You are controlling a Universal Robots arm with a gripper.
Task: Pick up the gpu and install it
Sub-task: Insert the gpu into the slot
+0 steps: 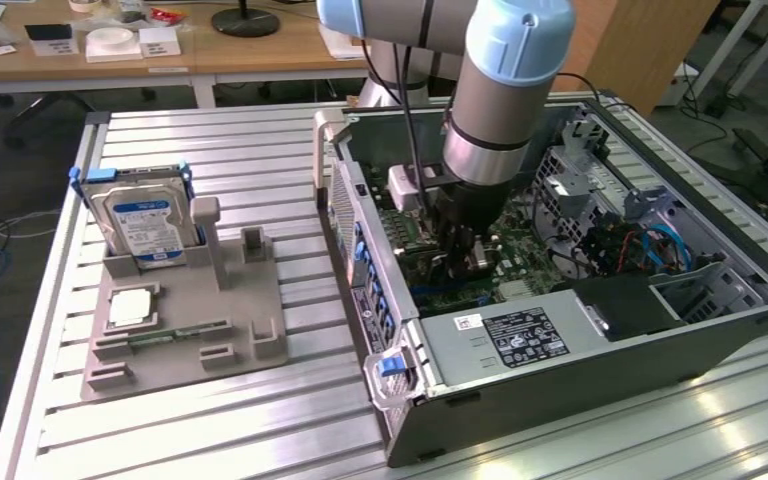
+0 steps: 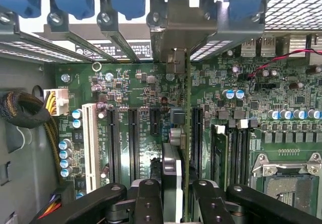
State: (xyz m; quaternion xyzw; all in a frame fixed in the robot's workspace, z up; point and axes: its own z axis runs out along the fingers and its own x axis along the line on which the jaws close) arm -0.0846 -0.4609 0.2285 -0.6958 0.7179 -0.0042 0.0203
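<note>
GPU held edge-on over the motherboard slots

The gripper (image 2: 171, 204) is clamped on the gpu (image 2: 173, 148), which stands on edge above the motherboard (image 2: 136, 88), its bracket toward the case's rear wall. If the card's edge sits slightly beside the slot, pressing could jam or bend it. The arm reaches steeply down into the open computer case (image 1: 598, 330).

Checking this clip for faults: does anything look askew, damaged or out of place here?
Nothing stands out. The gpu stands edge-on, held in the end effector over the motherboard slots inside the computer case.
</note>
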